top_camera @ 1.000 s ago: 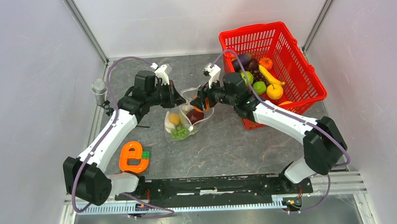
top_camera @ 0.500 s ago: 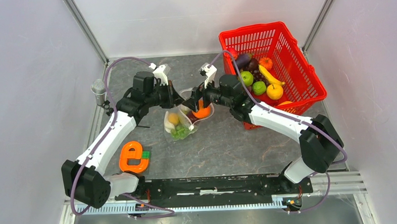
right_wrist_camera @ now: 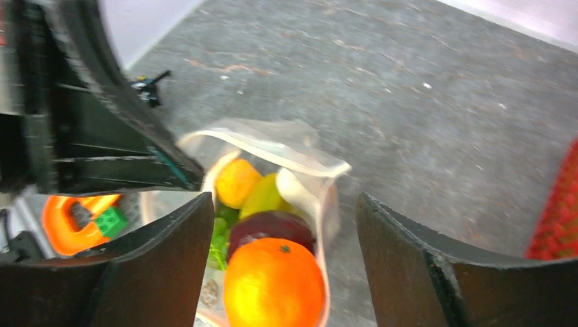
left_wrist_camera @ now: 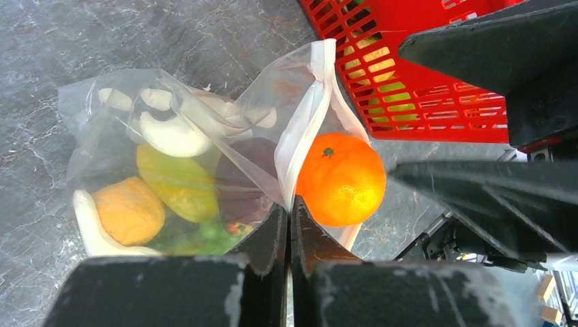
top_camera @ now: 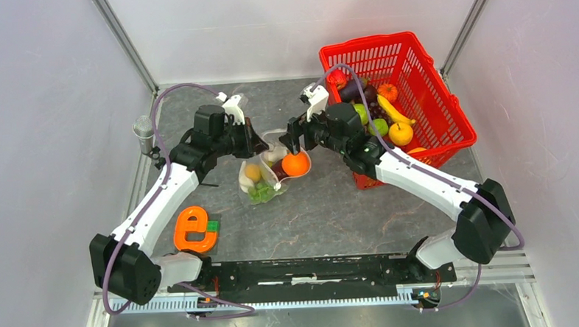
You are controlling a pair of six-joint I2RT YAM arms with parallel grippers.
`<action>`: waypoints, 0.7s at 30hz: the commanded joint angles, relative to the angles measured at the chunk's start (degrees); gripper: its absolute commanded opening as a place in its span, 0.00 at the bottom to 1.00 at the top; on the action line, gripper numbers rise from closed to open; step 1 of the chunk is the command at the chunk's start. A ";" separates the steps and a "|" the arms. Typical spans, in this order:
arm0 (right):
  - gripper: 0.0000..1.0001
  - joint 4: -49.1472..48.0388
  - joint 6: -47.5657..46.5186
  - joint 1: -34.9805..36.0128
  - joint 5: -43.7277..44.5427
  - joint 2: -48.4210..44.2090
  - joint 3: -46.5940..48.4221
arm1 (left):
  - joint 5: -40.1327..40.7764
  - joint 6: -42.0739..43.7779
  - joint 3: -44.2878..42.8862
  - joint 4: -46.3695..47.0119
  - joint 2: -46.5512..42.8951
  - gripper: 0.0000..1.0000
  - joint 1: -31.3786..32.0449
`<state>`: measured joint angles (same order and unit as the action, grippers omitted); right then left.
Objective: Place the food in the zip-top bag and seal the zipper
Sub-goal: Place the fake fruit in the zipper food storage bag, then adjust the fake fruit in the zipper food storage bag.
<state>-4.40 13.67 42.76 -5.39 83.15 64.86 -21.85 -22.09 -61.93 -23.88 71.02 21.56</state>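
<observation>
Now that the toy orange [top_camera: 295, 164] has left the right fingers [right_wrist_camera: 170, 259], it lies loose in the mouth of the zip-top bag [left_wrist_camera: 102, 116], below and between them; half a second ago it sat tight under their tips. One more piece of the food looks delivered, though it seems only partly inside and the zipper [left_wrist_camera: 300, 129] is unsealed. The right fingers stand wide apart, holding nothing. The left fingers [left_wrist_camera: 262, 252] are pressed together on the bag's mouth edge, lifting it off the bench [top_camera: 333, 206]. More food waits in the red basket [top_camera: 414, 55] behind the right fingers.
</observation>
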 commanded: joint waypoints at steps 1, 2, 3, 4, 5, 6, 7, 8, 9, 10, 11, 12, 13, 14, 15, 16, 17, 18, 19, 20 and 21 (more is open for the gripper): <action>0.71 11.16 -2.29 -0.05 9.61 -1.76 2.67 | 1.26 -2.35 -0.38 3.31 -2.03 0.02 -0.08; 0.67 12.39 -1.89 -0.05 9.35 -1.85 2.55 | 1.41 -2.35 -0.30 3.24 -2.02 0.02 -0.05; 0.65 13.34 -1.51 -0.05 8.76 -1.92 2.40 | 1.53 -2.34 -0.30 3.16 -2.01 0.02 -0.03; 0.64 14.07 -1.20 -0.05 8.11 -2.15 2.30 | 1.62 -2.35 -0.30 3.14 -1.96 0.02 -0.09; 0.63 14.59 -0.72 -0.05 7.48 -2.64 1.94 | 1.70 -2.41 -0.32 3.14 -1.89 0.02 -0.04; 0.62 14.29 -0.43 -0.03 6.70 -3.44 0.97 | 1.67 -2.39 -0.21 3.21 -1.93 0.02 -0.06; 0.63 13.34 -0.24 -0.09 5.63 -4.61 -0.12 | 1.76 -2.43 -0.21 3.20 -1.90 0.02 -0.07; 0.66 12.48 -0.16 -0.04 3.20 -5.72 -1.25 | 1.88 -2.40 -0.23 3.22 -1.89 0.02 -0.05; 0.73 11.92 0.13 -0.05 1.77 -6.83 -1.96 | 1.98 -2.43 -0.21 3.06 -2.01 0.02 -0.10; 0.76 11.64 0.66 -0.05 1.03 -7.91 -2.41 | 2.06 -2.33 -0.19 2.98 -2.00 0.02 -0.04; 0.77 11.41 0.81 -0.05 0.38 -8.32 -2.82 | 2.11 -2.35 -0.13 2.98 -1.98 0.02 -0.03; 0.78 11.39 0.82 -0.05 -0.55 -8.41 -2.92 | 2.14 -2.41 -0.12 3.09 -2.02 0.02 -0.04; 0.78 11.95 0.67 -0.05 -0.85 -7.99 -2.61 | 2.06 -2.50 -0.12 3.26 -1.94 0.02 -0.09; 0.77 12.89 0.79 -0.03 -1.18 -7.36 -2.13 | 1.98 -2.59 -0.12 3.31 -1.90 0.02 -0.05; 0.76 13.85 0.89 0.02 -2.09 -6.53 -1.58 | 1.89 -2.59 -0.12 3.40 -1.95 0.02 -0.07; 0.76 14.26 1.19 0.04 -2.81 -5.84 -1.29 | 1.89 -2.61 -0.17 3.33 -2.02 0.02 -0.08; 0.74 14.43 1.44 0.12 -3.44 -5.15 -1.25 | 1.87 -2.53 -0.12 3.31 -2.07 0.02 -0.10; 0.72 14.18 1.85 0.19 -4.12 -4.58 -1.48 | 1.88 -2.52 -0.12 3.33 -2.20 0.02 -0.09; 0.71 14.40 2.26 0.34 -4.43 -3.96 -1.40 | 1.89 -2.45 -0.12 3.31 -2.19 0.02 -0.03; 0.71 15.26 2.32 0.53 -4.78 -2.96 -0.90 | 1.89 -2.44 -0.12 3.23 -2.07 0.02 -0.11; 0.72 16.13 2.20 0.89 -4.40 -2.17 -0.25 | 1.87 -2.41 -0.12 3.22 -1.98 0.02 -0.04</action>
<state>9.34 14.74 42.78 -7.46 78.19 62.04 -19.75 -22.11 -61.82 -23.83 70.83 21.56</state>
